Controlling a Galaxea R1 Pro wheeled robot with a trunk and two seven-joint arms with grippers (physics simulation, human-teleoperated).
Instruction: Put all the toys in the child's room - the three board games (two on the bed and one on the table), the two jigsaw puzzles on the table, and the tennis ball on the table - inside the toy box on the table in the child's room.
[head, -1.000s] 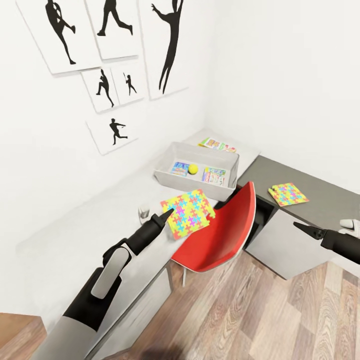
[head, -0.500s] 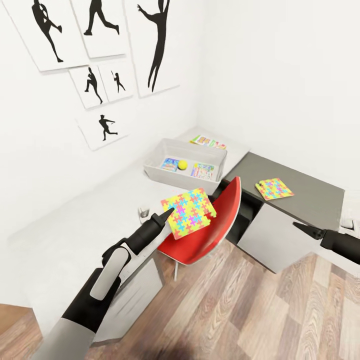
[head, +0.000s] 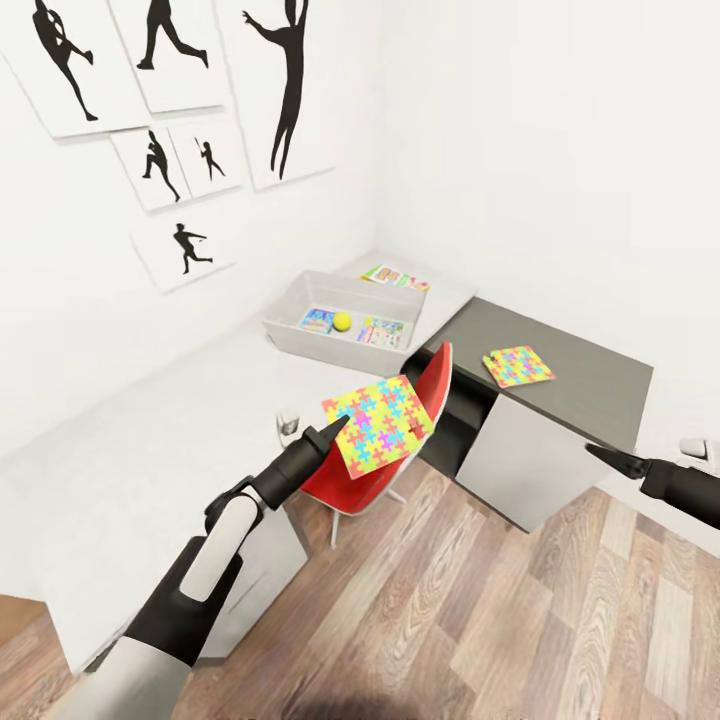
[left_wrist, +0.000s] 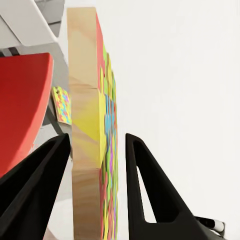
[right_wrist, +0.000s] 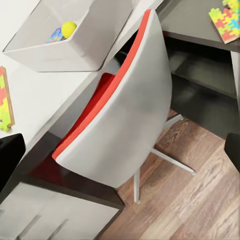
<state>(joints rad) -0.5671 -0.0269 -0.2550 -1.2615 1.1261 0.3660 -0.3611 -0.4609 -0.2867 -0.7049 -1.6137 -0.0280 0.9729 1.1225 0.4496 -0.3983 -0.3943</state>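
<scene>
**Left gripper carries a jigsaw puzzle near the desk**

The left gripper (head: 335, 430) has its jaws clamped on a jigsaw puzzle (head: 378, 423), held over the red chair (head: 425, 395). The toy box (head: 290, 313) sits farther off on the table (head: 180, 420), holding the tennis ball (head: 342, 321) and two board games (head: 381, 331). A second puzzle (head: 518, 365) lies on the table's right wing. The right gripper (head: 601, 455) hovers at right; its jaws are apart.

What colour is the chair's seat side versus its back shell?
The chair is red on the seat side and light grey on its back shell, clearest in the right wrist view.
</scene>
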